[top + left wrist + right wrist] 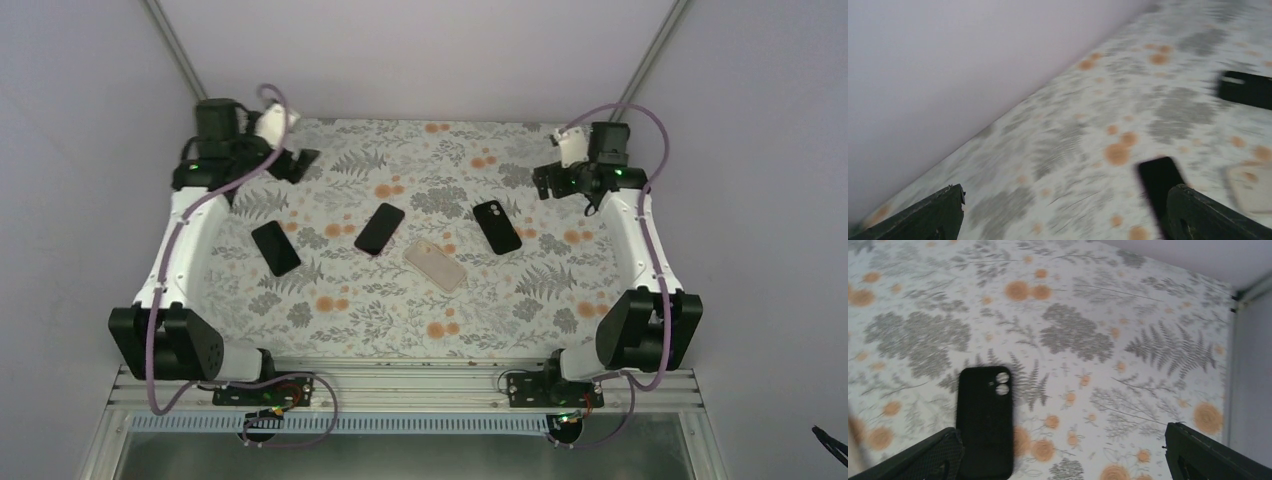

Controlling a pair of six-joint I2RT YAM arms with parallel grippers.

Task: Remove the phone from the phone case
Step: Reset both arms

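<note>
Four flat items lie in a row on the floral table. A black phone [275, 247] is at the left and a second black phone [379, 228] is mid-table. A beige phone or case [436, 265] lies nearer the front. A black case [497, 226] with two round camera holes is at the right. My left gripper [295, 162] is open and empty at the back left, raised; its blurred view shows the middle black phone [1158, 180]. My right gripper [545, 180] is open and empty at the back right; the black case [984, 420] lies by its left finger [923, 460].
Pale enclosure walls [420, 50] close the table at the back and both sides. The right wall and a corner post [1250, 290] stand close to the right gripper. The beige item [1250, 187] and the black case [1245, 89] show blurred in the left wrist view.
</note>
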